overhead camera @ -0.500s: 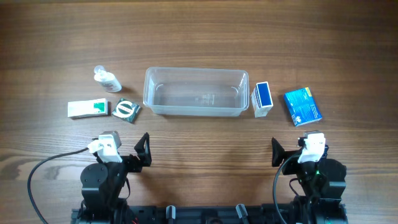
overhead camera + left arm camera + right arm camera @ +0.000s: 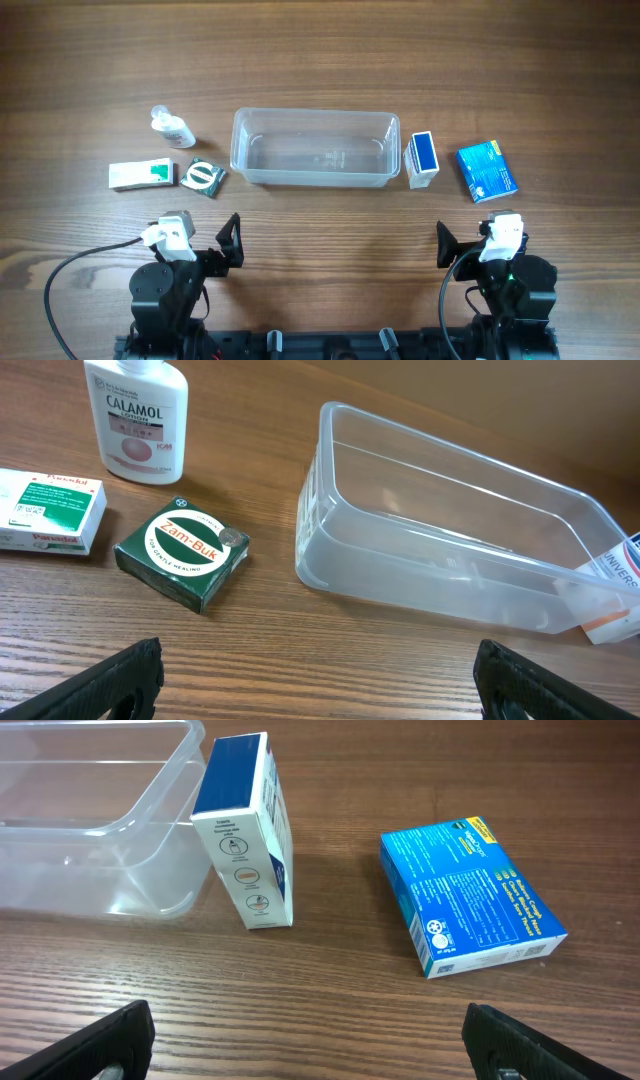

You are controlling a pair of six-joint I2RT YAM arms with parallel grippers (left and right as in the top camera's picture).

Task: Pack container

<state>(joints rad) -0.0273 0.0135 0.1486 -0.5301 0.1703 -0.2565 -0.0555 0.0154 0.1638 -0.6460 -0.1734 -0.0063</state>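
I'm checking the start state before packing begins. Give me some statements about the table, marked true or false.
1. The container holds nothing. True.
2. The Calamol bottle is in the container. False: it is on the table, left of the container.
3. The white-and-blue box stands beside the container's right end. True.
4. The right gripper grips the blue box. False: its fingers are open and empty; the box lies on the table.

Wood table [image 2: 320, 60] — container [image 2: 315, 113] (centre), bottle [image 2: 172, 127], green-white box [image 2: 141, 175], Zam-Buk box [image 2: 203, 177], upright box [image 2: 422, 158], blue box [image 2: 487, 171].
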